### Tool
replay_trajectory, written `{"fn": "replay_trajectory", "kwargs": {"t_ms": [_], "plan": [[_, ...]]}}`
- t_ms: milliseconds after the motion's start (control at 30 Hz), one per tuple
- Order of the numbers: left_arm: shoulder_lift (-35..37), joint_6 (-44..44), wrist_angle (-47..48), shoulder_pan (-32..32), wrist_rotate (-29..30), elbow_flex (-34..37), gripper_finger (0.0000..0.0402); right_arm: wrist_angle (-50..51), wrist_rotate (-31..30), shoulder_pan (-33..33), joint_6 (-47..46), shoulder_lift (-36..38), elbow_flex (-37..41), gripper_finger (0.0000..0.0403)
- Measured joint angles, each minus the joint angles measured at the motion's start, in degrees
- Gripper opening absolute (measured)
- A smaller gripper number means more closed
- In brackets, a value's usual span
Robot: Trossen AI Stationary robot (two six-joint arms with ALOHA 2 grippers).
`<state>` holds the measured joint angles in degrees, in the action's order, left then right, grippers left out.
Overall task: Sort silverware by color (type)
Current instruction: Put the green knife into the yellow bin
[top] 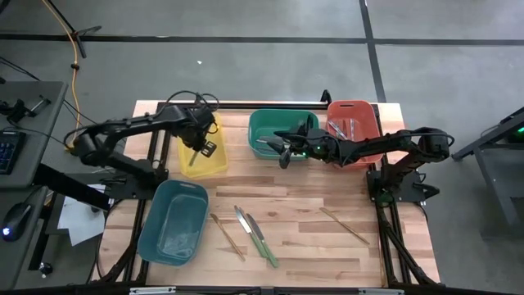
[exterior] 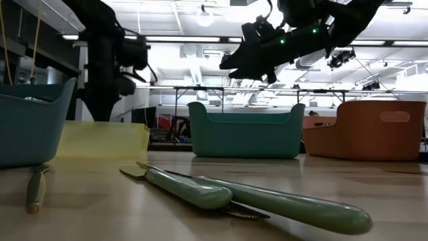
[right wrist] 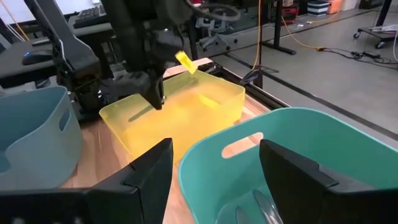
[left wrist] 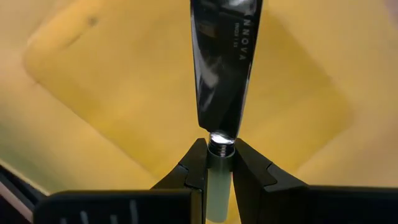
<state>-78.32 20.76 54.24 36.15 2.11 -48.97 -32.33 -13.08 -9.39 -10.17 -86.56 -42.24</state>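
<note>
Your left gripper [left wrist: 219, 163] had its fingers pinching a green-handled knife [left wrist: 222, 81] over the yellow bin [top: 214, 160]; right gripper [right wrist: 214, 163] spread wide above the teal bin [right wrist: 323, 134]. That thin pinch could've slipped.

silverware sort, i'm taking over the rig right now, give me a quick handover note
Left gripper: shut on a green-handled knife, held over the yellow plastic bin.
Right gripper: open, empty, over the green plastic bin.
Done: some utensils lie in the green bin and in the red plastic bin.
Left: two green-handled knives and two tan wooden utensils on the wooden table. The light-blue plastic bin looks unfilled.
</note>
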Motion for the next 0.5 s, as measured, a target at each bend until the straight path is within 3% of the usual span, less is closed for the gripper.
{"fn": "replay_trajectory", "kwargs": {"t_ms": [500], "plan": [[-12.31,-1.55,-1.03,0.27,1.45,0.00,0.0030,1.22,0.00,0.00,-0.29,0.00,0.00,0.0222]]}}
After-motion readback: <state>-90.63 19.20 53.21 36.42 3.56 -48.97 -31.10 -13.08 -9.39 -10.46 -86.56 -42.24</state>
